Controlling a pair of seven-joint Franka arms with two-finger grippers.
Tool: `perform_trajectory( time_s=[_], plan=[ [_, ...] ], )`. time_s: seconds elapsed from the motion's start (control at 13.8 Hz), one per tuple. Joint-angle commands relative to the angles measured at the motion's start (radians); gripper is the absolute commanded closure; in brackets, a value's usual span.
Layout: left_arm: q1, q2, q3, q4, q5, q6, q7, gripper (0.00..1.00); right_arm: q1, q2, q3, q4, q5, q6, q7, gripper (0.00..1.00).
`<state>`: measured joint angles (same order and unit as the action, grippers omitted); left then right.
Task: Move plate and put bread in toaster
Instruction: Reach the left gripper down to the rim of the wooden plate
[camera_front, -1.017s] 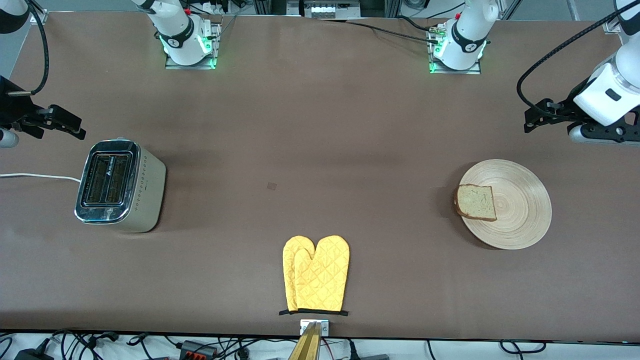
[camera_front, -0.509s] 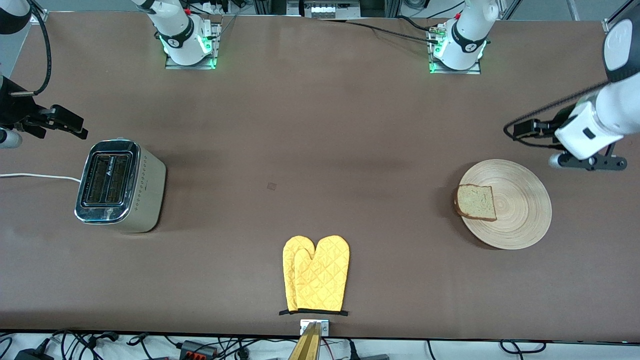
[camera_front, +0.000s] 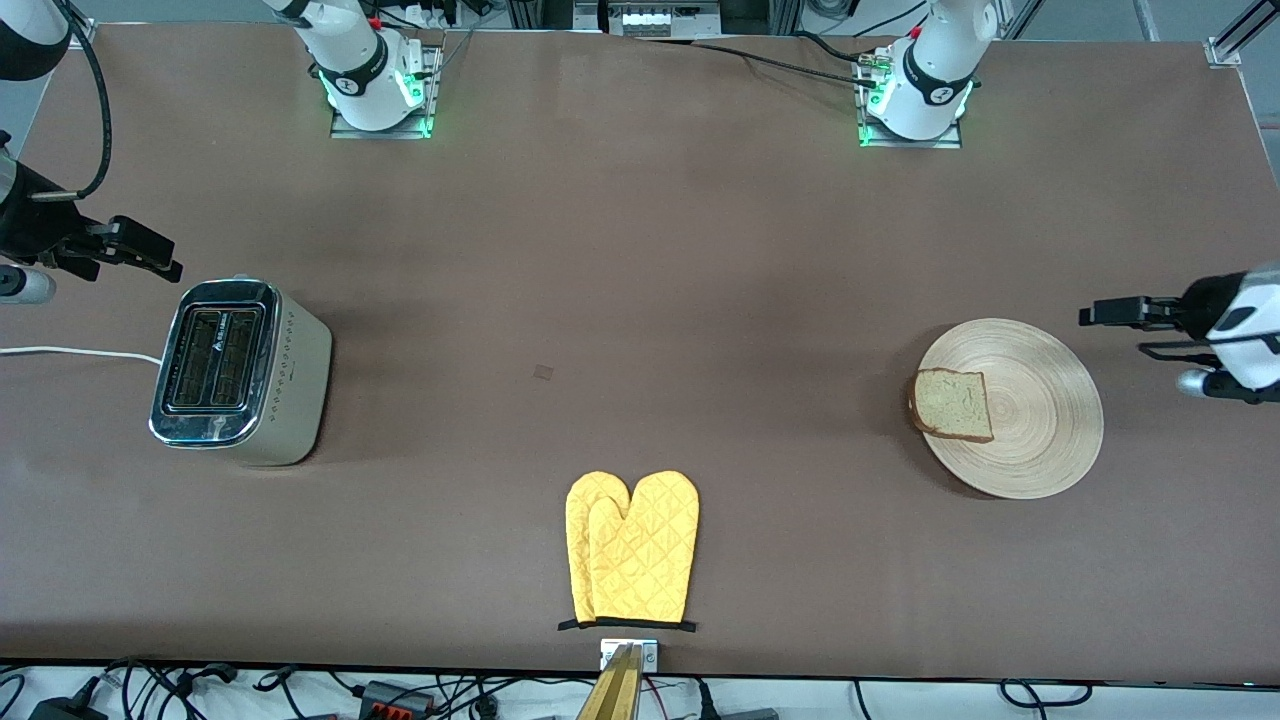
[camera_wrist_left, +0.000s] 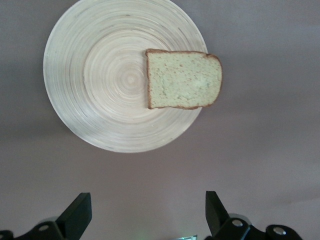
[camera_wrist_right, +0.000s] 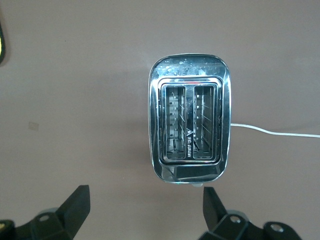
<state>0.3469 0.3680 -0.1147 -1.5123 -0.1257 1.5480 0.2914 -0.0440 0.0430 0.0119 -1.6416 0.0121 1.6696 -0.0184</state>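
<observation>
The wooden plate (camera_front: 1040, 440) lies toward the left arm's end of the table. The bread (camera_front: 953, 404) lies flat on its rim nearest the table's middle. The left wrist view shows the plate (camera_wrist_left: 100, 75) and the bread (camera_wrist_left: 184, 79). My left gripper (camera_front: 1110, 325) is open and empty, over the table beside the plate (camera_wrist_left: 146, 215). The toaster (camera_front: 240, 370) stands at the right arm's end, both slots empty (camera_wrist_right: 190, 125). My right gripper (camera_front: 145, 255) is open and empty, over the table beside the toaster (camera_wrist_right: 145, 212).
A pair of yellow oven mitts (camera_front: 632, 548) lies at the table's near edge, in the middle. The toaster's white cord (camera_front: 70, 352) runs off the right arm's end of the table and also shows in the right wrist view (camera_wrist_right: 280, 133).
The left arm has swung lower and its gripper now hovers beside the plate. The right gripper has shifted only slightly. Plate, bread and toaster have not moved.
</observation>
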Motion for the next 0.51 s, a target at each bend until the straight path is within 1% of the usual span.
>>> perform_trajectory(
  time_s=[0.0,0.15,0.36,0.44],
  plan=[
    [0.079,0.093,-0.006,0.053,-0.044,0.047,0.135,0.0,0.01,-0.009,0.002,0.0,-0.014,-0.007,0.006,0.0],
    [0.145,0.153,-0.006,0.053,-0.095,0.095,0.208,0.0,0.012,-0.009,0.002,0.0,-0.014,-0.007,0.006,0.0],
    [0.231,0.262,-0.006,0.06,-0.163,0.203,0.415,0.0,0.01,-0.008,0.002,0.0,-0.014,-0.007,-0.002,0.0],
    [0.259,0.305,-0.006,0.075,-0.198,0.23,0.47,0.0,0.01,-0.008,0.002,0.0,-0.014,-0.007,-0.003,0.0]
  ],
)
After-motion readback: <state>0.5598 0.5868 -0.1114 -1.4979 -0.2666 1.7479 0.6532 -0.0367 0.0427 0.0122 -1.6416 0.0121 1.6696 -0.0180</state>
